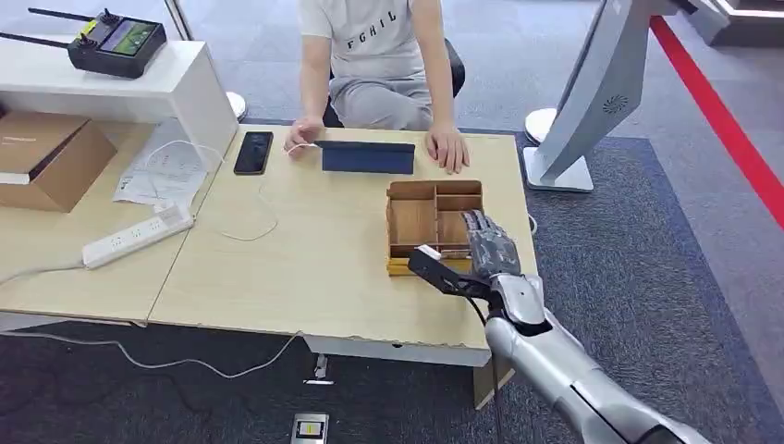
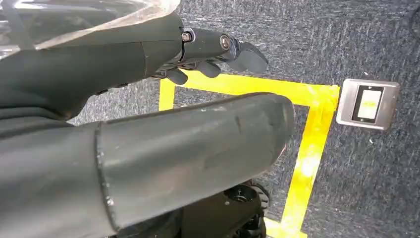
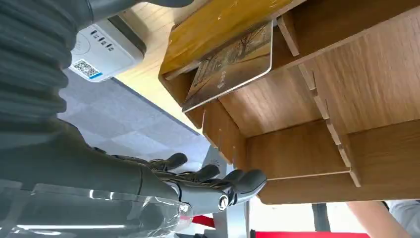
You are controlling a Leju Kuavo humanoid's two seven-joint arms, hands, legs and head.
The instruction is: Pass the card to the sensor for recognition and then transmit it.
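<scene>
Robot's right hand [image 1: 488,248] hovers over the wooden organizer [image 1: 434,225] on the table [image 1: 314,268], fingers apart w/ nothing in them; its wrist camera juts left over the box's near edge. The card [image 3: 233,64] lies in a near compartment of the box. A white sensor [image 3: 101,52] sits on the table just beside the box. Left hand [image 2: 208,54] hangs over carpet w/ yellow tape [image 2: 307,148], fingers loosely curled, empty. Across the table a seated person [image 1: 379,65] rests both hands by a dark tablet [image 1: 367,157]; a phone [image 1: 252,153] lies nearby.
</scene>
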